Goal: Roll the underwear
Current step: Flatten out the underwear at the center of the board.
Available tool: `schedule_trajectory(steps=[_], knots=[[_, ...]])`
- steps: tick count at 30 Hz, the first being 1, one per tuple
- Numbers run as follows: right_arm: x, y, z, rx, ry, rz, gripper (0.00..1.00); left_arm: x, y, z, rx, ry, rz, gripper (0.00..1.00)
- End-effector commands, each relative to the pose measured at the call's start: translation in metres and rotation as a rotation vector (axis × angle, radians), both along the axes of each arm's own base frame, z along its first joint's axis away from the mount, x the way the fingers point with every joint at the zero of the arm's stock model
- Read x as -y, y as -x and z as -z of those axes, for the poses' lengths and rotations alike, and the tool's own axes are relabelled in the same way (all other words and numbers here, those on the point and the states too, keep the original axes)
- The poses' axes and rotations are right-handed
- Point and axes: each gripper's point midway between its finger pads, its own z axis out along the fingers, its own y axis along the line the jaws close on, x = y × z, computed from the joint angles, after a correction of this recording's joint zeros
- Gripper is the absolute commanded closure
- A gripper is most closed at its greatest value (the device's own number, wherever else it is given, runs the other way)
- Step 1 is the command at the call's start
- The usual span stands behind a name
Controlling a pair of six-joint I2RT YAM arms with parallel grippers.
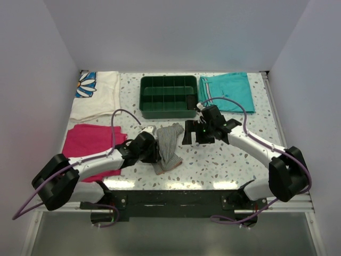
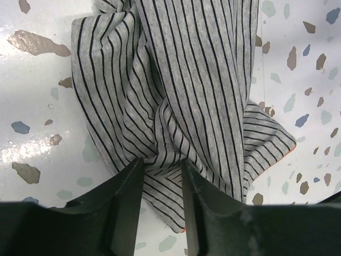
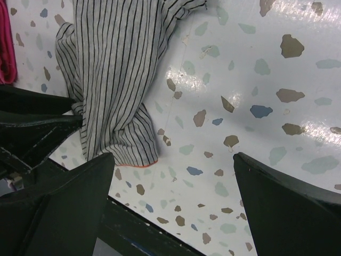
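Pinching a fold of crumpled grey-and-white striped cloth underwear [image 1: 169, 143] on speckled bench [image 1: 224, 160] with left end effector [image 2: 162, 165]; right end effector [image 3: 170, 165] gaping, empty, just beside. Rolling seemingly barely begun; next, likely turning pinched edge over evenly.

The underwear [image 1: 169, 145] lies on the table [image 1: 213, 160], before the tray [image 1: 160, 113].

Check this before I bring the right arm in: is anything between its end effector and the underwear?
Nothing visible. Only bare table separates the open right end effector from the underwear; the left end effector pinches the cloth's opposite side.
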Motion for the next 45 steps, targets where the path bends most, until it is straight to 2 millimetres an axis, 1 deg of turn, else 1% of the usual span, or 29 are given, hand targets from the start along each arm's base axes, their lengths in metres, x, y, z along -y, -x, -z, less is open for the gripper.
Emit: schedule_trajectory(steps=[1,5,6,8,9,10,11,12,13,14,15,16,18,20,21,24,26,28,30,31,32,34,35,36,37,38,40,41,45], knots=[[-0.008,-0.004,-0.007,0.011,-0.029,0.0,0.01,0.005,-0.006,0.001,0.021,0.02,-0.006,0.64],[-0.008,-0.004,-0.006,0.008,-0.028,0.001,0.01,0.005,-0.005,0.002,0.019,0.02,-0.003,0.76],[-0.008,-0.004,-0.006,0.009,-0.029,0.001,0.02,0.007,-0.006,0.0,0.023,0.023,-0.003,0.83],[-0.007,-0.005,-0.005,0.012,-0.028,0.003,0.01,0.008,-0.008,-0.005,0.03,0.027,0.001,0.89],[-0.007,-0.005,-0.005,0.011,-0.028,0.005,0.01,0.01,-0.011,-0.011,0.039,0.032,0.0,0.99],[-0.007,-0.004,-0.005,0.012,-0.027,0.004,0.01,0.011,-0.011,-0.014,0.044,0.028,0.007,1.0],[-0.006,-0.004,-0.005,0.012,-0.029,0.005,0.01,0.011,-0.015,-0.023,0.067,0.037,0.007,1.0],[-0.006,-0.003,-0.005,0.014,-0.028,0.008,0.01,0.017,-0.02,-0.037,0.093,0.054,0.012,1.0],[-0.005,-0.002,-0.004,0.014,-0.028,0.007,0.01,0.015,-0.022,-0.043,0.105,0.042,0.019,1.0],[-0.005,-0.002,-0.004,0.013,-0.03,0.007,0.02,0.015,-0.027,-0.055,0.135,0.045,0.013,1.0],[-0.005,-0.001,-0.004,0.014,-0.033,0.007,0.04,0.019,-0.034,-0.073,0.17,0.06,0.008,1.0],[-0.006,0.001,-0.003,0.011,-0.04,0.0,0.06,0.016,-0.036,-0.079,0.182,0.041,0.009,1.0],[-0.007,0.001,-0.003,0.009,-0.047,0.004,0.15,0.016,-0.044,-0.101,0.233,0.04,-0.004,1.0],[-0.009,0.002,-0.003,0.008,-0.063,0.001,0.23,0.014,-0.05,-0.112,0.26,0.032,-0.025,1.0],[-0.009,0.002,-0.003,0.006,-0.064,0.005,0.23,0.014,-0.053,-0.119,0.273,0.033,-0.033,1.0],[-0.012,0.001,-0.004,0.01,-0.084,0.007,0.31,0.01,-0.058,-0.117,0.271,0.016,-0.063,1.0],[-0.015,0.003,-0.003,0.0,-0.103,0.003,0.34,0.007,-0.063,-0.11,0.255,-0.002,-0.089,1.0],[-0.016,0.005,0.0,-0.008,-0.11,0.005,0.34,0.007,-0.068,-0.102,0.238,-0.011,-0.098,1.0],[-0.019,0.007,0.0,-0.005,-0.12,0.003,0.36,0.004,-0.076,-0.099,0.234,-0.016,-0.119,1.0],[-0.019,0.011,0.004,-0.014,-0.12,-0.003,0.37,0.005,-0.079,-0.094,0.222,-0.025,-0.118,1.0],[-0.022,0.015,0.004,-0.012,-0.125,-0.017,0.39,0.004,-0.085,-0.096,0.222,-0.02,-0.127,1.0],[-0.026,0.021,0.006,-0.012,-0.117,-0.036,0.39,0.004,-0.093,-0.093,0.215,-0.025,-0.132,1.0],[-0.03,0.027,0.008,-0.015,-0.108,-0.057,0.39,0.004,-0.099,-0.097,0.223,-0.018,-0.139,1.0],[-0.031,0.029,0.01,-0.009,-0.094,-0.061,0.39,0.004,-0.102,-0.098,0.224,-0.016,-0.139,1.0],[-0.033,0.032,0.011,-0.001,-0.087,-0.076,0.39,0.006,-0.104,-0.095,0.212,-0.016,-0.134,1.0],[-0.038,0.038,0.012,0.001,-0.079,-0.1,0.39,0.005,-0.108,-0.097,0.217,-0.015,-0.139,1.0],[-0.041,0.04,0.016,0.006,-0.061,-0.107,0.38,0.005,-0.111,-0.092,0.201,-0.023,-0.137,1.0],[-0.044,0.045,0.022,-0.003,-0.046,-0.127,0.38,0.006,-0.112,-0.092,0.199,-0.021,-0.132,1.0],[-0.053,0.046,0.031,0.002,-0.015,-0.143,0.37,0.006,-0.116,-0.088,0.187,-0.024,-0.138,1.0]])
